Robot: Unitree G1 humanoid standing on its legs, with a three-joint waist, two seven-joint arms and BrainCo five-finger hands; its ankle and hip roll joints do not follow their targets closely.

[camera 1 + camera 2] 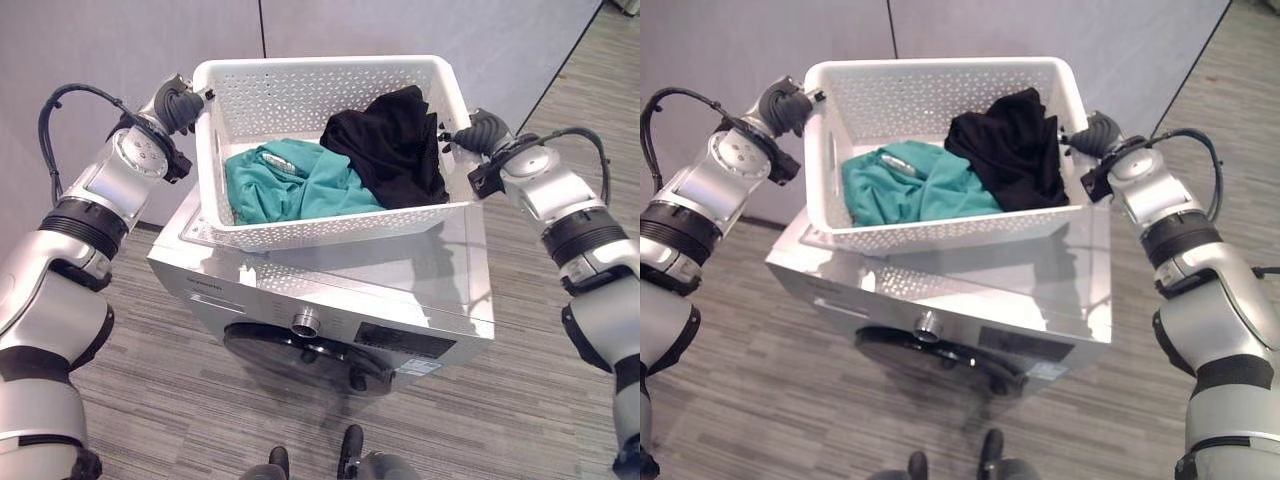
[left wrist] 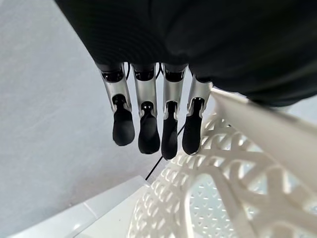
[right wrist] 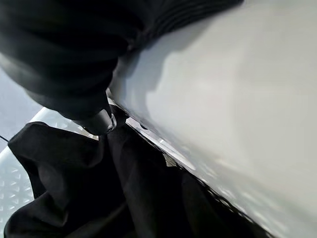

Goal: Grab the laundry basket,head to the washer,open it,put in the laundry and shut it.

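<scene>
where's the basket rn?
In the eye views the basket sits on top of the washer, toward its rear, with the left hand and right hand at its two ends.

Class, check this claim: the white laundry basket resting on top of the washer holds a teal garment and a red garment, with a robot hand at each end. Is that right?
Not quite. The second garment is black, not red; the left eye view shows it beside the teal garment. The rest holds: the white laundry basket rests on the washer, with the left hand and right hand at its ends.
</scene>
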